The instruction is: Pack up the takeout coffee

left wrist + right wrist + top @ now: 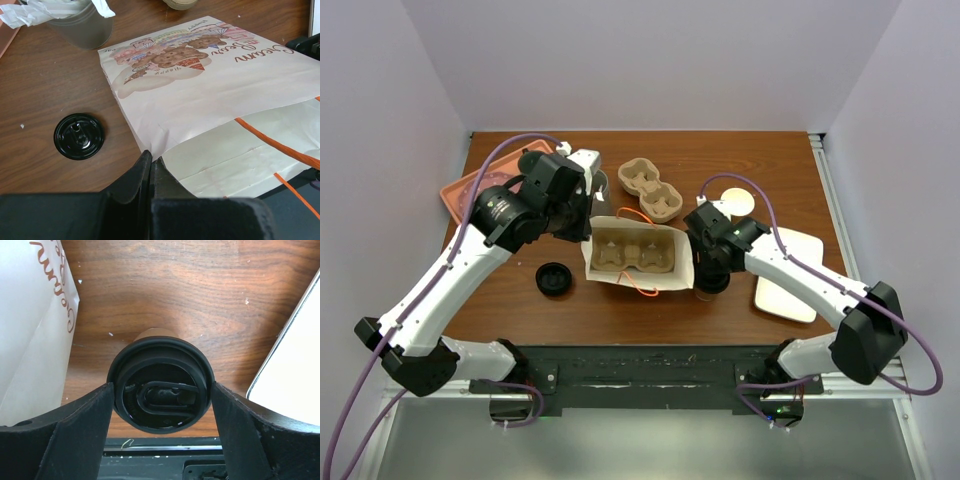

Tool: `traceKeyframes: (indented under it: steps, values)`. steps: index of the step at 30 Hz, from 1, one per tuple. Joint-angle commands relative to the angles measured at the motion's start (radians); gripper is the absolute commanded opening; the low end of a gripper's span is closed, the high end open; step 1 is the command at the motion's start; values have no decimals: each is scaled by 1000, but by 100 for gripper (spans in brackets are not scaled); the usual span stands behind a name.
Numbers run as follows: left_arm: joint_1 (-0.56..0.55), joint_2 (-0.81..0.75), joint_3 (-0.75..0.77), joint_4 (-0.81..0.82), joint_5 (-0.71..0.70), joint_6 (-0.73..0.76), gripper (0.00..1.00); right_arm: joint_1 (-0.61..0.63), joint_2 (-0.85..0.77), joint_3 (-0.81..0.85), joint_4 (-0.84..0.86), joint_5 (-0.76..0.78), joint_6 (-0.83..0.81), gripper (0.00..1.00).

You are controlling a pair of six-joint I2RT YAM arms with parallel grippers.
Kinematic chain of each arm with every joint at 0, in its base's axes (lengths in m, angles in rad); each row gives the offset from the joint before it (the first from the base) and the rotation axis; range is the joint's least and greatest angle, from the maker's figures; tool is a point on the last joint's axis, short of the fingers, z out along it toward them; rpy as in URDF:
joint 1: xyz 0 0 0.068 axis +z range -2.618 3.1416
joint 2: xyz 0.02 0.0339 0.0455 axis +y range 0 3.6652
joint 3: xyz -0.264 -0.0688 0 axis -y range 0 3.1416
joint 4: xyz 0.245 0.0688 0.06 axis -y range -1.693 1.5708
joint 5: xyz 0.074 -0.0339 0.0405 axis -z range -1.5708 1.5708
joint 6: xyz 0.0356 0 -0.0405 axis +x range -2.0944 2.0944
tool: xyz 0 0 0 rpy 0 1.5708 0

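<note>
The takeout coffee (160, 405), a tan cup with a black lid, stands on the table near the front edge, just right of the bag. My right gripper (161, 387) is closing on it, one finger touching each side of the lid. From above, the arm hides most of the cup (710, 288). The white paper bag (686, 268) is held open and shows a cardboard cup carrier (632, 250) inside. My left gripper (151, 157) is shut on the bag's rim (165, 150) at its left corner.
A loose black lid (554, 278) lies left of the bag. A second cup carrier (652, 190) sits behind it. Also there are a pink tray (460, 190) at the back left, a grey tumbler with napkins (85, 25), a white plate (790, 275) on the right, and a round white lid (737, 202).
</note>
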Motion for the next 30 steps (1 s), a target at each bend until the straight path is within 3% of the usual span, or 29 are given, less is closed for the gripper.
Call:
traceKeyframes:
  steps: [1, 10, 14, 17, 23, 30]
  values:
    - [4, -8, 22, 36, 13, -6, 0, 12, 15, 0, -9, 23, -6, 74]
    - [5, -8, 13, 41, 9, -4, 0, 12, 18, -14, -26, 23, 3, 73]
    - [4, -7, 5, 50, 10, -6, 0, 13, -7, -8, -52, 46, -15, 59]
    - [5, -7, -1, 52, 9, -4, 0, 10, -37, 46, -121, 71, -45, 57]
    - [5, 2, 3, 47, 6, 1, 0, 12, -135, 217, -245, 83, -149, 55]
    - [5, 19, 14, 64, 65, 17, 0, 12, -162, 616, -409, 25, -304, 47]
